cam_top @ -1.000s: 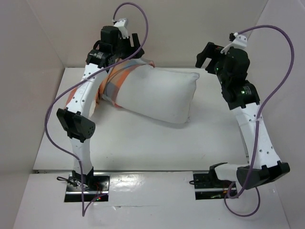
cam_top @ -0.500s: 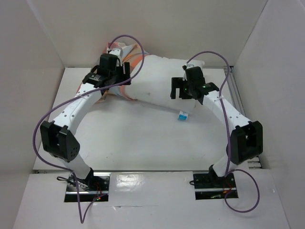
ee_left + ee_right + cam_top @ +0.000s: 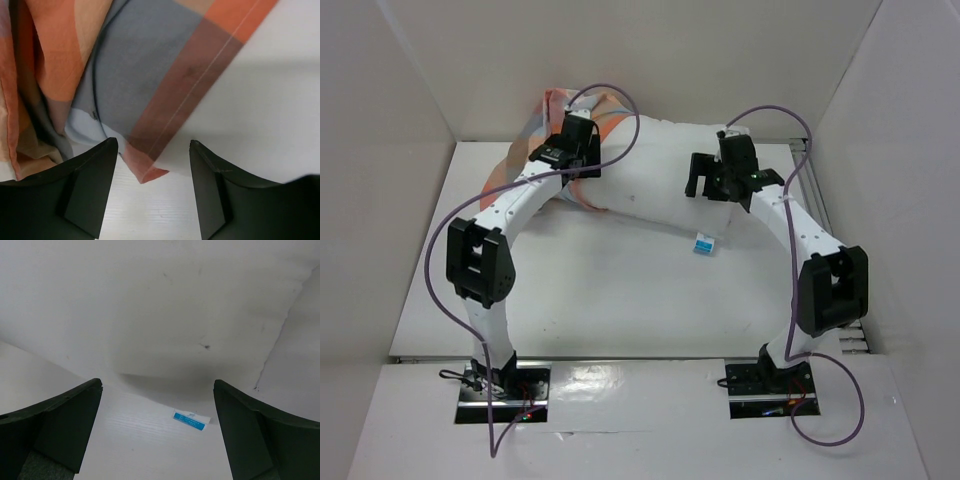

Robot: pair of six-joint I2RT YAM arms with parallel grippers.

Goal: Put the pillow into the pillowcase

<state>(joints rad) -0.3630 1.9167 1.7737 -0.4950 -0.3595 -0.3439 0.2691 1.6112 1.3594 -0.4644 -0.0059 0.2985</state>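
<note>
Showing white table (image 3: 620, 300) bearing plump white pillow (image 3: 650, 185) along far side, checked pillowcase (image 3: 552, 103) bunching at pillow's left end, blue label (image 3: 703, 243) lying on tabletop.

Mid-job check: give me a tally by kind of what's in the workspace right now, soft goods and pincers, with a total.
pillow: 1
pillowcase: 1
pincers: 2 (left pincer, right pincer)
Total: 4

The pillow (image 3: 650, 185) is seen as plain white with a blue-and-white label (image 3: 703, 243), while the pillowcase (image 3: 140, 65) is checked in orange, red-orange, light blue and grey.
</note>
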